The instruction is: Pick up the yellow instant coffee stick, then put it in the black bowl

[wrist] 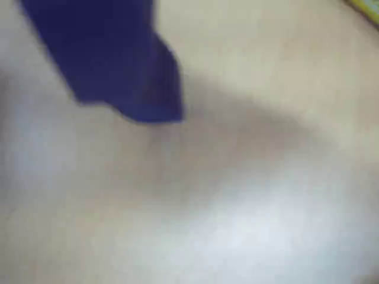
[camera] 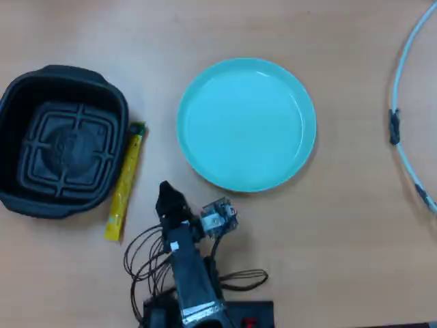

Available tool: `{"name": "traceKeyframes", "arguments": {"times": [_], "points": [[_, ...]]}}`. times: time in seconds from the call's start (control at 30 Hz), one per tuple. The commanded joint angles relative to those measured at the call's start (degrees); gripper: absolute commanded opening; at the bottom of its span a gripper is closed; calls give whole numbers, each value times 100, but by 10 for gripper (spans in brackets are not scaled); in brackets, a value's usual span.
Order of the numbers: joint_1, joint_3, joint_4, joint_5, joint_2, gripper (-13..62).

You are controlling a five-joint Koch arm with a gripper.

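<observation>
**Yellow instant coffee stick on the table beside the black bowl**

Yellow instant coffee stick (camera: 125, 183) is seen lying flat on the wooden table (camera: 341, 239) in the overhead view, just beside the right wall of the black bowl (camera: 13, 102), its green tip pointing away from the arm. The bowl is shown empty. A round teal plate (camera: 198, 89) is placed to the right, apart from the stick. The gripper (camera: 166, 193) is positioned near the stick's lower half, not touching it. Whether its jaws are spread cannot be told; the wrist view is blurred, with one dark blue jaw visible.
</observation>
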Motion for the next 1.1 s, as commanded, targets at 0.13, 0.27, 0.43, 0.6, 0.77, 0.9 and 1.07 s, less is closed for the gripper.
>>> {"name": "traceKeyframes", "arguments": {"times": [0.13,0.27,0.43,0.6,0.77,0.9,1.07], "points": [[-352,-1854,870,-1090,-35,566],[-519,-2944,1485,-1767,-940,566],[-571,-3999,1854,-2461,-1995,566],[-554,-4553,2136,-3296,-2531,565],[-510,-4667,2153,-3911,-2654,565],[-466,-4676,2153,-3920,-3234,566],[-457,-4667,2109,-3894,-3551,567]]}}
